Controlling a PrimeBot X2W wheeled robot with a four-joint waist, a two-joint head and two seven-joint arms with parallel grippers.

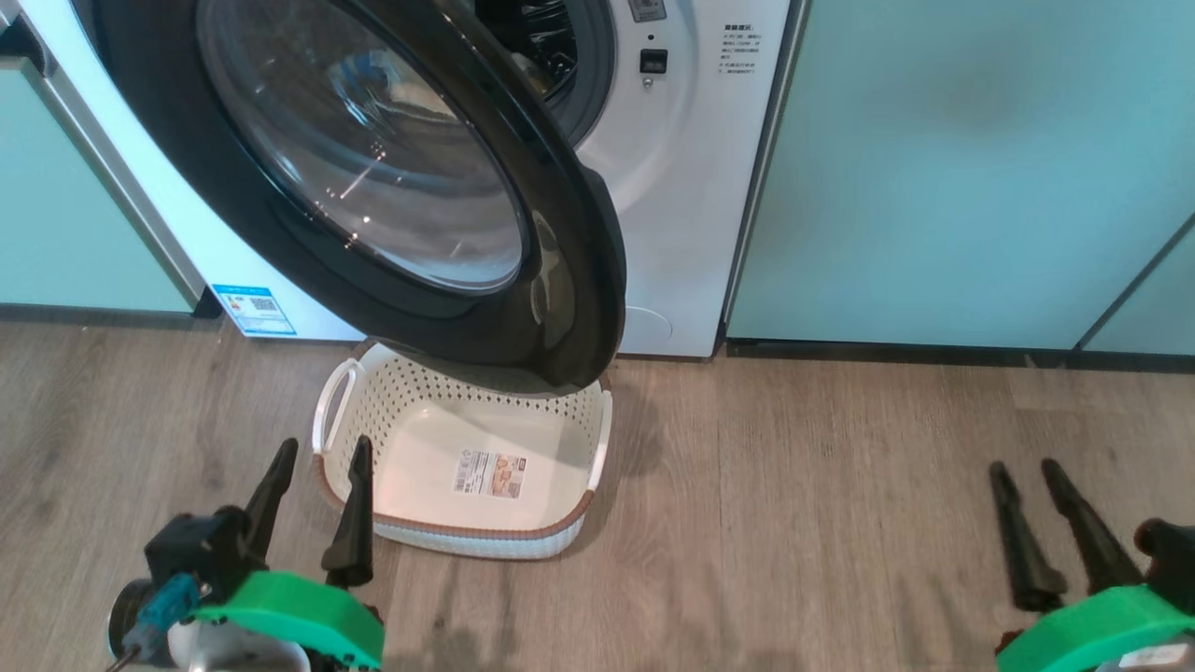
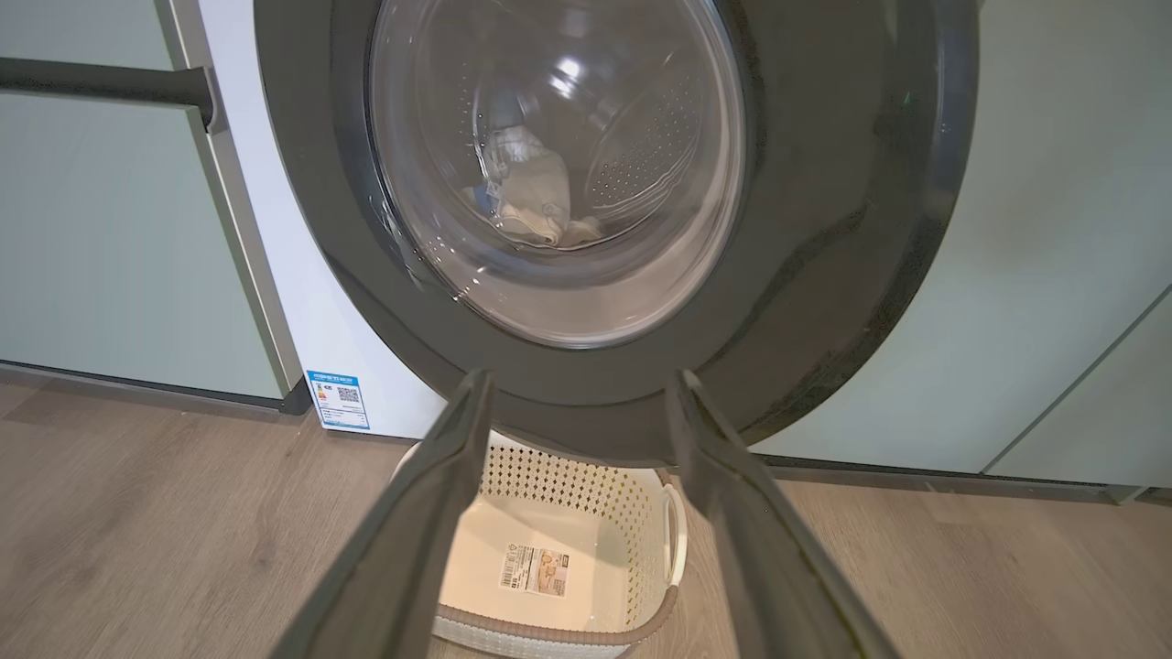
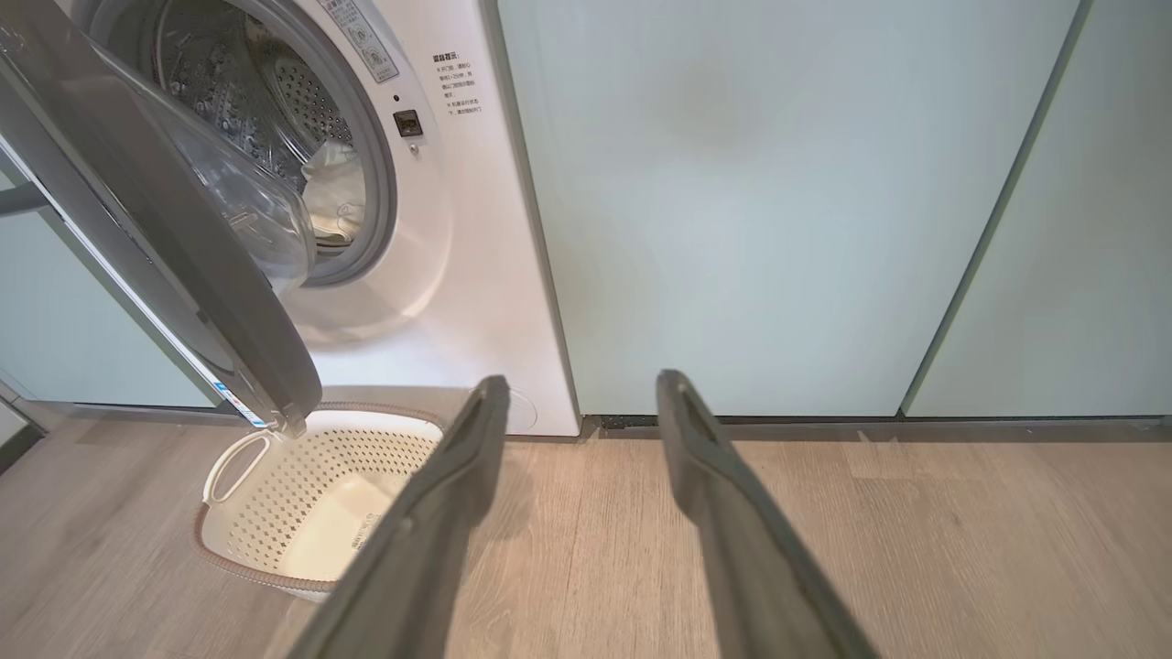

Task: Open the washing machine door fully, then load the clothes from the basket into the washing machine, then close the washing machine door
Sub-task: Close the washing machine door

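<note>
So here's the setup: two grippers, two dark fingers each, both hanging low over the wood floor (image 1: 794, 485). The left gripper (image 1: 324, 446) has its fingers spread wide with nothing between them, and the right gripper (image 1: 1024, 466) also has a clear gap with nothing pinched, though it looks a bit narrower. There's one basket (image 1: 448, 401) just ahead of the left gripper and slightly to its right. In the head view that gripper's right finger overlaps the basket's near corner, but I can't tell if it actually touches. The basket has two white handles and one label sticker (image 1: 492, 473) on its bare floor. From the right gripper it sits well off to the left. The one washing machine door (image 1: 579, 261) is up and ahead of the left gripper, swung partway out, with its lower edge hanging over the far end of the basket. The clothes (image 3: 334, 192) are inside the drum of the washing machine (image 1: 681, 187), up and to the left of the right gripper. They're a pale bundle with a bit of blue, and I can't count the pieces. There's one QR sticker (image 1: 254, 308) low on the machine, ahead-left of the left gripper, and pale green cabinets (image 1: 971, 168) straight ahead of the right one.
</note>
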